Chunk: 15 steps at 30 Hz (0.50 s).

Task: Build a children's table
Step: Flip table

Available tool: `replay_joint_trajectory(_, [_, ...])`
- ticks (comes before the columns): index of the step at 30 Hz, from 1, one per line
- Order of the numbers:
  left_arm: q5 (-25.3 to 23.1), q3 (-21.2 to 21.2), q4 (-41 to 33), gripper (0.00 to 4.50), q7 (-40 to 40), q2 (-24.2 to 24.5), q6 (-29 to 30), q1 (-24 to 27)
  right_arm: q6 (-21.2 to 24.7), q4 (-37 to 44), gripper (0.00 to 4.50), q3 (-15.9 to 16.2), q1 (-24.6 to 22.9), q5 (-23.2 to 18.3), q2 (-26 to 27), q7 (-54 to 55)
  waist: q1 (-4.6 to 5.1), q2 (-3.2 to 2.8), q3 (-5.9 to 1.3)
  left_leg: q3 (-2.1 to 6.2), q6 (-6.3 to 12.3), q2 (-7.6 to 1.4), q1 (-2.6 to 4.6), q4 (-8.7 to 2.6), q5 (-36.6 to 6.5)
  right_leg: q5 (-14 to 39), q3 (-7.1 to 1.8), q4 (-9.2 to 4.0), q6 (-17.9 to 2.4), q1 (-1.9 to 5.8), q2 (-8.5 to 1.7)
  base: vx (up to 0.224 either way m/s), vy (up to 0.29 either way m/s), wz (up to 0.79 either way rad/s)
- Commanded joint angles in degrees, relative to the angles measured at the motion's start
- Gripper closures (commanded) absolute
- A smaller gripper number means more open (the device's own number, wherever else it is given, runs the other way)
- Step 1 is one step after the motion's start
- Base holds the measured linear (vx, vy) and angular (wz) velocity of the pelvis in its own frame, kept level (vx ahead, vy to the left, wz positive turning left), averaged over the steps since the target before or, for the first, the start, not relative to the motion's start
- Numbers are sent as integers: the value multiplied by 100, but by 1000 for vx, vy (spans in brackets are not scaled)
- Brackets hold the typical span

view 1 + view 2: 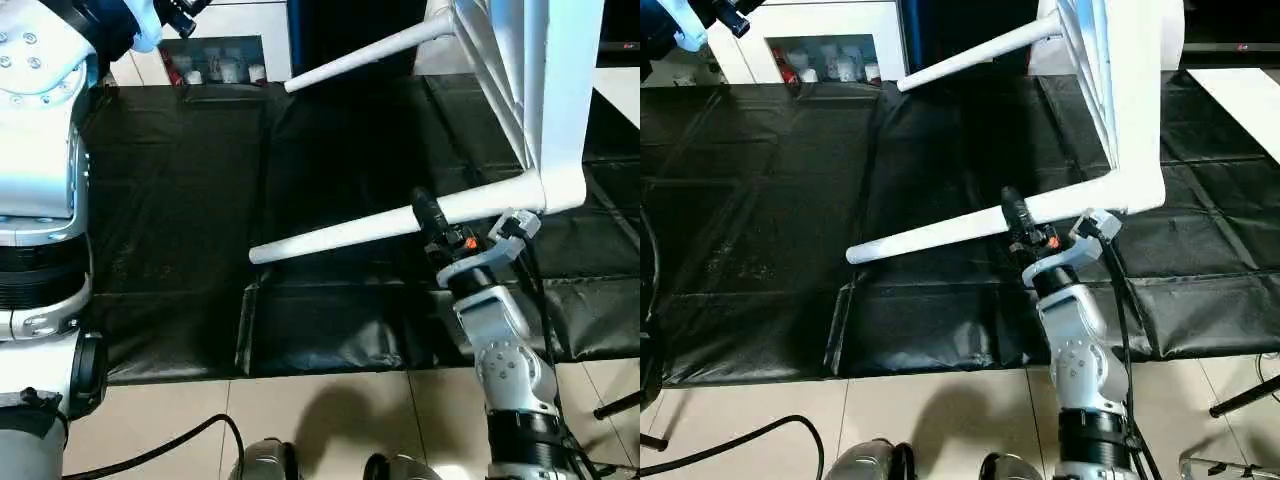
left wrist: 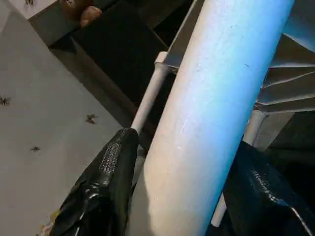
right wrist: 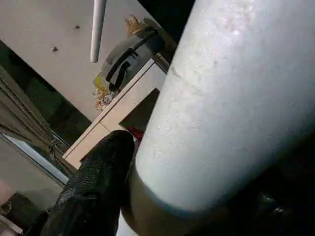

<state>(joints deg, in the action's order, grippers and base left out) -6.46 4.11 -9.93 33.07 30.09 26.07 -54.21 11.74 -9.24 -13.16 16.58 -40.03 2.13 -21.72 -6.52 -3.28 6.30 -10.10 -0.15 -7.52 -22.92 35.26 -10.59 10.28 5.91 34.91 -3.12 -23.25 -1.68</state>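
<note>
At the bottom corner of the table top (image 1: pixel 555 90): seating the lower leg (image 1: pixel 340 232) in its corner socket (image 1: pixel 560 185), by the look of it. Table top stood on edge over the black mat (image 1: pixel 180 200), ribbed underside facing left, lower leg and upper leg (image 1: pixel 360 55) both sticking out from that face.

Right gripper (image 1: pixel 428 215) on the lower leg just out from the socket, fingers (image 3: pixel 98 187) part open, one either side of the shaft and snug against it. Looks like a grip, firmness not readable.

Left gripper (image 2: pixel 182 152) about half open, fingers (image 2: pixel 106 182) clamped on another leg (image 2: pixel 211 98) running toward the ribbed underside. Can't tell if that one is seated in the table top.

For this step:
- Push straight along the leg axis into the socket, no sideways load, or the tapered end will cock and jam.
- Grip is close to the table top, good for push force, poor for correcting angle; check alignment before pressing.
- Brace with the left hold so the table top doesn't tip away from the push.
- Confirm no gap at the socket rim before releasing.
</note>
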Motion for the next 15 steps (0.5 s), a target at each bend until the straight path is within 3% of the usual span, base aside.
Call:
replay_joint_trajectory(1, [479, 249, 99, 221, -117, -192, 319, 113, -109, 25, 204, -29, 164, 57, 7, 0, 24, 69, -474, 314, 394, -629, 114, -388, -626, 1744, -476, -503, -648, 297, -884, 0, 0, 0])
replay_joint_trajectory(5, [501, 260, 95, 221, -110, -204, 341, 129, -164, -49, 224, -40, 185, 145, -2, 55, 32, 66, -471, 318, 384, -631, 118, -395, -672, 1782, -475, -506, -648, 291, -883, 0, 0, 0])
replay_joint_trajectory(6, [589, 298, 108, 186, -58, -223, 325, 158, -217, -92, 227, -51, 207, 204, 1, 98, 35, 66, -468, 315, 370, -619, 113, -390, -689, 1813, -474, -506, -655, 293, -884, 0, 0, 0])
replay_joint_trajectory(8, [891, 491, 113, 165, 98, -260, 295, 230, -298, -140, 229, -44, 238, 316, -10, 183, 32, 63, -469, 311, 360, -613, 112, -387, -683, 1834, -474, -512, -657, 292, -892, 0, 0, 0])
replay_joint_trajectory(15, [1275, 480, 44, 101, 993, 152, 79, 546, -376, -213, 234, -60, 291, 457, -54, 316, 53, 53, -461, 321, 289, -625, 123, -418, -888, 1982, -484, -520, -664, 285, -905, 0, 0, 0])
